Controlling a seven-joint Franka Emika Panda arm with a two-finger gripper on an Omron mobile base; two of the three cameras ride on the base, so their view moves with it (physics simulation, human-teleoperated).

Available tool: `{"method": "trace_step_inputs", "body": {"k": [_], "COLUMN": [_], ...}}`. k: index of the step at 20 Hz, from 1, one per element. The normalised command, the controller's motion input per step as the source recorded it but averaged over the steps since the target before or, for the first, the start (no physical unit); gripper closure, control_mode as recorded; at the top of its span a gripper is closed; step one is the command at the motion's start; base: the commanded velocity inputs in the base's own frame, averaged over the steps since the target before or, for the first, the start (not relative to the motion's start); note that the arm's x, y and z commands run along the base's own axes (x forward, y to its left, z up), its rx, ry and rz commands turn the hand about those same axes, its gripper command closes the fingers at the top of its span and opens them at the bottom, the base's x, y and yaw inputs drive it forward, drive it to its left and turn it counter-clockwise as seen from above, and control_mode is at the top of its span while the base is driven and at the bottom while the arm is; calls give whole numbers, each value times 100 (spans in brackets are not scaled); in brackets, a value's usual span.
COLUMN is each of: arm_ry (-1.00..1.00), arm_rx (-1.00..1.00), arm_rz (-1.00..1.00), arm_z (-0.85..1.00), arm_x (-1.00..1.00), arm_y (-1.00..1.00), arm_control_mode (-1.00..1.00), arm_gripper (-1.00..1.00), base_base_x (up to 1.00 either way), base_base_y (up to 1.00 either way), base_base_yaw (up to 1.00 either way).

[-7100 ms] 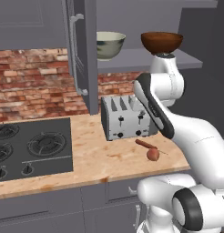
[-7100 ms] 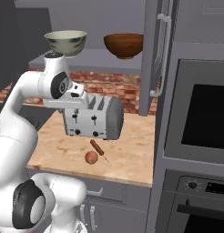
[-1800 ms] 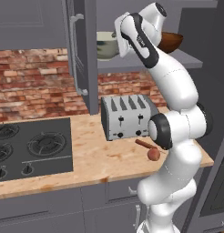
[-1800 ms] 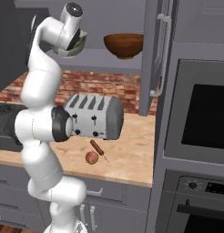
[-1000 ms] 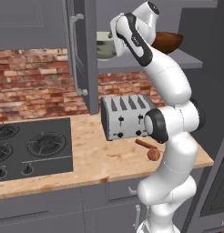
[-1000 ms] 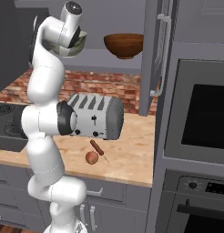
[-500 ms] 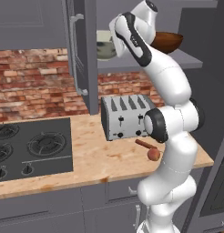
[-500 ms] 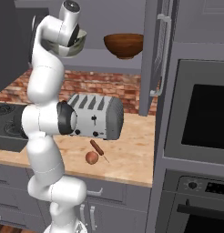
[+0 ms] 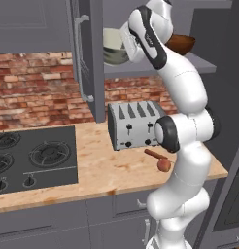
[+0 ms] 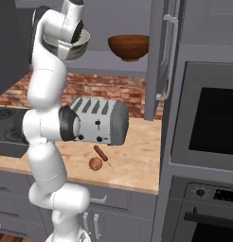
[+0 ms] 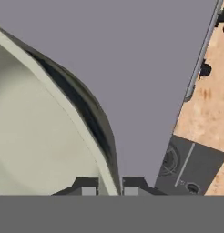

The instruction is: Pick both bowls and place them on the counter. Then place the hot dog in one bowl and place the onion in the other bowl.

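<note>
While our arm reaches up to the cabinet shelf (image 9: 209, 61) in the left base view, the pale grey-green bowl (image 9: 113, 47) sits at the wrist and the dark reddish-brown bowl (image 9: 182, 44) rests behind the arm; below, the hot dog (image 9: 153, 153) and onion (image 9: 164, 165) lie just beside the toaster (image 9: 133, 125) on the tabletop (image 9: 99, 168). From the right base view we count two bowls, one hot dog, one onion, one toaster. Through the hand view, our gripper (image 11: 110, 187) is pinching the pale bowl's rim, one fingertip on each side of the wall. We judge the thin rim pinch risky: the bowl could pivot or slip while descending, or clip the open cabinet door (image 9: 90, 58).
</note>
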Motion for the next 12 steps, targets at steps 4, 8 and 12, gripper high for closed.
{"method": "trace_step_inputs", "body": {"k": [4,8,12], "arm_ry": [3,0,-1], "arm_rx": [0,0,0], "arm_rz": [0,0,0], "arm_z": [0,0,0], "arm_x": [-71,-79,-92], "arm_y": [-18,-14,-15], "arm_control_mode": [-100,-100,-100], "arm_gripper": [100,100,100], "base_base_x": [0,0,0], "base_base_y": [0,0,0], "base_base_yaw": [0,0,0]}}
